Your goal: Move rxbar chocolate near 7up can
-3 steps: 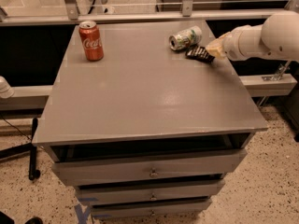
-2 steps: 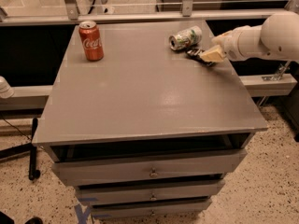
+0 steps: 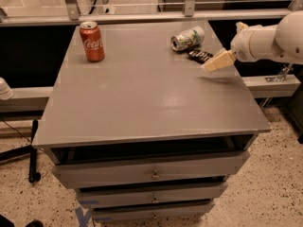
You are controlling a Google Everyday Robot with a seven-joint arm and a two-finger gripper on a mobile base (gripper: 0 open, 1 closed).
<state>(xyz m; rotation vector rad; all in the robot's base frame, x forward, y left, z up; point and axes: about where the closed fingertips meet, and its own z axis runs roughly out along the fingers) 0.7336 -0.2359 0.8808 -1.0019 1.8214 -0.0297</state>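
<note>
Here the gripper (image 3: 213, 64) hangs over the far right part of the grey table (image 3: 142, 98), reaching in from the right on its white arm (image 3: 270, 41). Its cream tip slants down and to the left, a little above the tabletop, with a faint shadow under it. The claw is wide open, and nothing shows in its grasp.

The rxbar chocolate (image 3: 200, 56) lies flat on the table just beside the gripper's tip, on its left; contact between the two cannot be made out. The 7up can (image 3: 188, 38) lies on its side just behind the bar, near the table's far edge, with its silver top turned to the left. Bar and can sit very close together.

A red Coca-Cola can (image 3: 92, 41) stands upright at the far left corner, well apart from both. Under the tabletop, drawers (image 3: 151, 174) stack down the front.
</note>
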